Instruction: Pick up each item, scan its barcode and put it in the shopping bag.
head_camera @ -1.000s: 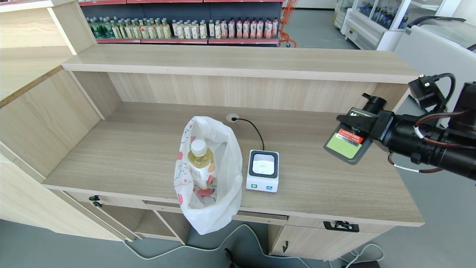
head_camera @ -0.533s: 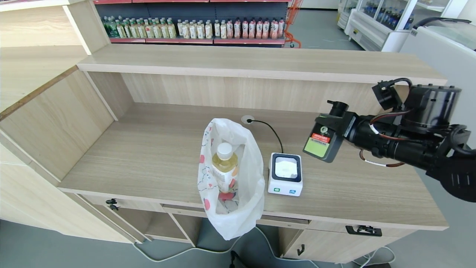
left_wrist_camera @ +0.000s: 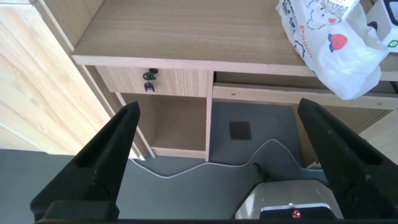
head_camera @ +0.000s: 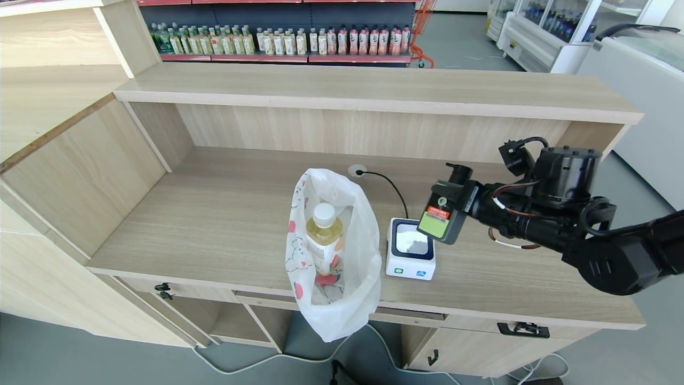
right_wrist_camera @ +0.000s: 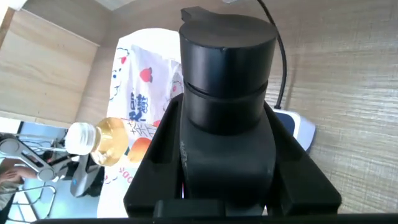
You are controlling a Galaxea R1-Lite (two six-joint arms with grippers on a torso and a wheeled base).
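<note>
My right gripper [head_camera: 466, 199] is shut on a dark flat bottle [head_camera: 442, 216] with a black cap and a green and red label. It holds the bottle tilted just above the right edge of the white barcode scanner [head_camera: 410, 251] on the counter. Seen from the right wrist, the bottle's black cap [right_wrist_camera: 227, 74] stands between the fingers [right_wrist_camera: 158, 155], with the scanner [right_wrist_camera: 300, 127] behind it. Left of the scanner, the white printed shopping bag [head_camera: 331, 251] stands open at the counter's front edge with a yellow drink bottle [head_camera: 323, 235] upright inside. My left gripper [left_wrist_camera: 217, 162] is open, low in front of the counter.
The scanner's black cable [head_camera: 387, 187] runs back to a hole in the wooden counter [head_camera: 224, 214]. A raised back ledge [head_camera: 374, 91] walls the far side. Drawers and a cupboard opening [left_wrist_camera: 177, 118] lie under the counter. Shelves of drinks [head_camera: 278, 40] stand behind.
My right arm has carried the dark bottle left and down, from farther right over the counter to just over the scanner. The head camera shifted too.
</note>
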